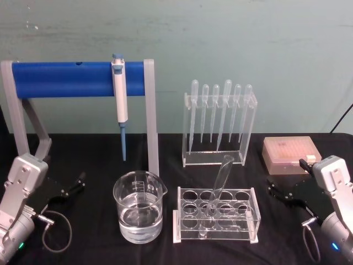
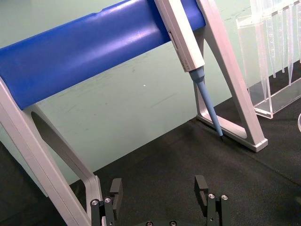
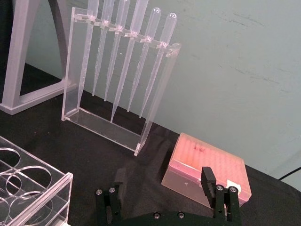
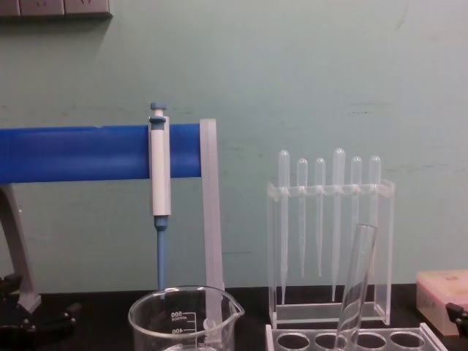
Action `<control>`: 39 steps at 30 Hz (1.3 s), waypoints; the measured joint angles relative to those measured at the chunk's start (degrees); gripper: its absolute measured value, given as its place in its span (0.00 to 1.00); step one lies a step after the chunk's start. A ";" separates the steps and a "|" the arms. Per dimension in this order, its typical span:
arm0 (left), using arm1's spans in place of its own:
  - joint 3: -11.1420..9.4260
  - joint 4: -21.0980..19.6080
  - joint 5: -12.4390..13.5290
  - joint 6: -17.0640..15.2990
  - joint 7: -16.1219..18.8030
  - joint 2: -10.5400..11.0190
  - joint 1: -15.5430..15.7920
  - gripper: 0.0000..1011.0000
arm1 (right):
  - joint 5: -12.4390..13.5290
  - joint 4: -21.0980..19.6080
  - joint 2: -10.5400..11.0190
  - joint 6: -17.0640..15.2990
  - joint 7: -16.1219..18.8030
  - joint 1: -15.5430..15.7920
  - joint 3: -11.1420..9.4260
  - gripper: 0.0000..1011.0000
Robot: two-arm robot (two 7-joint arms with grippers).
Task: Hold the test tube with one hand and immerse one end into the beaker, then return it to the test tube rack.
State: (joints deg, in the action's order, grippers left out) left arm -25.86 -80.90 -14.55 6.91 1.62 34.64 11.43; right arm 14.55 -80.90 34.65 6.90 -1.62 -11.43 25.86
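Observation:
The test tube (image 1: 218,185) leans in a hole of the clear tube rack (image 1: 177,223) at centre, open rim up; the chest view shows the test tube (image 4: 357,281) tilted right. To the rack's left stands the beaker (image 1: 139,207), holding clear liquid, with its spout and marks in the chest view of the beaker (image 4: 183,320). My left gripper (image 1: 71,187) rests open on the black mat at far left, nothing between its fingers (image 2: 202,186). Open and holding nothing, my right gripper (image 1: 277,191) sits at far right, its fingers (image 3: 207,178) pointing toward the pink box.
A grey stand with a blue bar (image 1: 66,80) holds a white-and-blue pipettor (image 1: 119,94) behind the beaker. A clear holder with several plastic pipettes (image 1: 219,124) stands behind the tube rack. A pink tip box (image 1: 291,154) lies at back right.

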 joint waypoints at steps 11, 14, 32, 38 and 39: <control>0.00 0.00 0.00 0.00 0.00 0.00 0.00 0.99 | 0.00 0.00 0.00 0.00 0.00 0.00 0.00 0.99; 0.00 0.00 0.00 0.00 0.00 0.00 0.00 0.99 | 0.00 0.00 0.00 0.00 0.00 0.00 0.00 0.99; 0.00 0.00 0.00 0.00 0.00 0.00 0.00 0.99 | 0.00 0.00 0.00 0.00 0.00 0.00 0.00 0.99; 0.00 0.00 0.00 0.00 0.00 0.00 0.00 0.99 | 0.00 0.00 0.00 0.00 0.00 0.00 0.00 0.99; 0.00 0.00 0.00 0.00 0.00 0.00 0.00 0.99 | 0.00 0.00 0.00 0.00 0.00 0.00 0.00 0.99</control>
State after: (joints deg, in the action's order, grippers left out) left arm -25.86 -80.90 -14.55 6.91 1.62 34.65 11.43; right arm 14.55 -80.90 34.64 6.91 -1.62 -11.43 25.86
